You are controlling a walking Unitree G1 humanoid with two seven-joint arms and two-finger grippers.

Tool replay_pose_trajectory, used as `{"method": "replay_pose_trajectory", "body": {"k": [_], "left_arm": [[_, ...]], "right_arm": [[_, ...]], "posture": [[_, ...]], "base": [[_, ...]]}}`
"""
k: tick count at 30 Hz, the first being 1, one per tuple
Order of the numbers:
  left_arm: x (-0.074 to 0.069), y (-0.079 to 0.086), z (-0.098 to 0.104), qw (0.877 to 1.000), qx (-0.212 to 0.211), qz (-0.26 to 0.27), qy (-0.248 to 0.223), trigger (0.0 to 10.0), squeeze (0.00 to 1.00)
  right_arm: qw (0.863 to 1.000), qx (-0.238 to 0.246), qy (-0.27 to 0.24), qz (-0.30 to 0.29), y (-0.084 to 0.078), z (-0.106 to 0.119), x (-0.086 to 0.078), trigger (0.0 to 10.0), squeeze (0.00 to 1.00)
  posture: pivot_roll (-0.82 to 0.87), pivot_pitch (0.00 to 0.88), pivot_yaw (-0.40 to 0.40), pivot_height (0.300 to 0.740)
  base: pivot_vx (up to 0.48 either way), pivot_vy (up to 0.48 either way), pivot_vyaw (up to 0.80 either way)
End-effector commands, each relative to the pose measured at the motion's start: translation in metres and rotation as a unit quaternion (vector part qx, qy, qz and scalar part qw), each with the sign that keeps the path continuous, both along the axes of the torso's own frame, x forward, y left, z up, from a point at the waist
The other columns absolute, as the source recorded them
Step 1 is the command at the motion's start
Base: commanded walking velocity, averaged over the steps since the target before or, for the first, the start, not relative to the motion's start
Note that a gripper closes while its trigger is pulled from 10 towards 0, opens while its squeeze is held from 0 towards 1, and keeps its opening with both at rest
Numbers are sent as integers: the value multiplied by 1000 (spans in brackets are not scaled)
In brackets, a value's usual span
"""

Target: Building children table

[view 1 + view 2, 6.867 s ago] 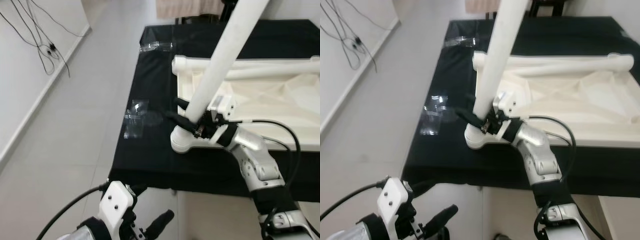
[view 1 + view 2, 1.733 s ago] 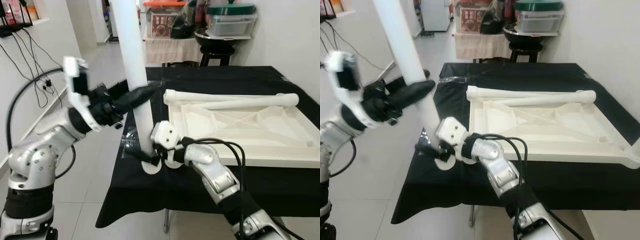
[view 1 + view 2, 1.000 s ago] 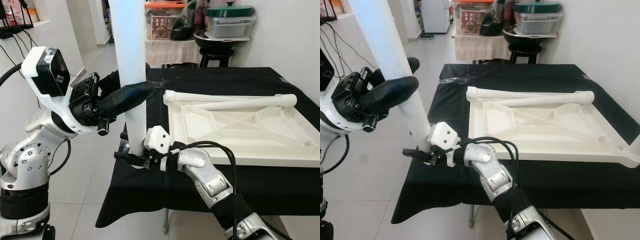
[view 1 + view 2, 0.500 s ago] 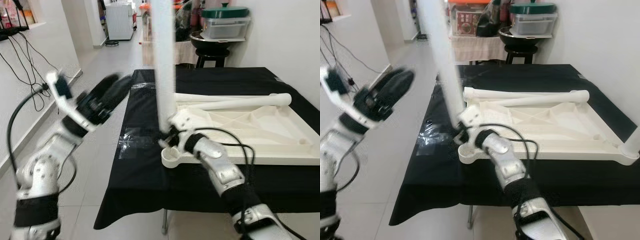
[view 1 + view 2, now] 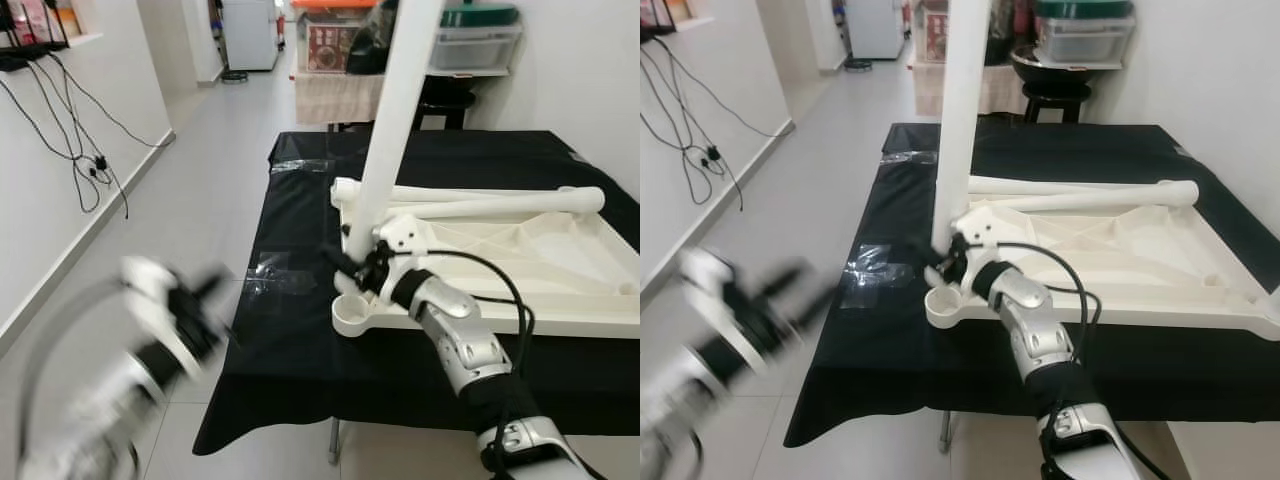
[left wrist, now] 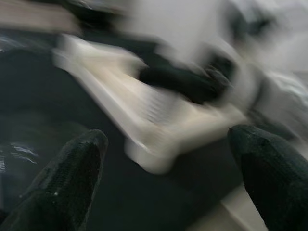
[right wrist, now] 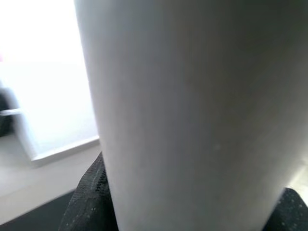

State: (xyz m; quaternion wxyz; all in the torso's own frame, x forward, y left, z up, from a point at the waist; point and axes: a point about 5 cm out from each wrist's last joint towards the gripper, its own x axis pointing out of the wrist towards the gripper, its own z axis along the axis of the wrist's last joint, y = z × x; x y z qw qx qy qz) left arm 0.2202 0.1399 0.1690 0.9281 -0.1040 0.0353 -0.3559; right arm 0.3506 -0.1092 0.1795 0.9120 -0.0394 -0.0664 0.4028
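So the white tabletop point(image 5: 520, 265) is lying upside down on the black bench point(image 5: 300, 330), and by the looks of it no leg is seated yet: one spare leg point(image 5: 470, 205) lies along its far edge and the near corner socket point(image 5: 352, 315) sits empty. The right gripper point(image 5: 358, 268) is clamped around the bottom of the upright leg point(image 5: 392, 120), holding it tilted just above that socket, forearm reaching in over the bench's front edge. The left gripper point(image 6: 159, 168) is spread wide with nothing in it, hanging above bench-top height off to the left beside the bench, arm heavily blurred.

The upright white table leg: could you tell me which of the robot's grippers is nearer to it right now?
Right. The right gripper is clamped around the white table leg near its base; the left gripper hangs blurred off the table's side, well clear.
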Motion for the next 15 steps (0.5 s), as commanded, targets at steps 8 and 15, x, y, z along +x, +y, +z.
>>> {"method": "replay_pose_trajectory", "body": {"k": [8,15], "left_arm": [[-39,-17,-9,989,135,-54,-40,10000,0],[-66,-26,1,981,171,-54,-70,10000,0]], "right_arm": [[996,-18,-10,92,6,8,-1,10000,0],[988,-43,-10,147,5,23,9,10000,0]], "posture": [[83,237,20,740],[106,308,15,740]], "base": [[0,0,0],[0,0,0]]}}
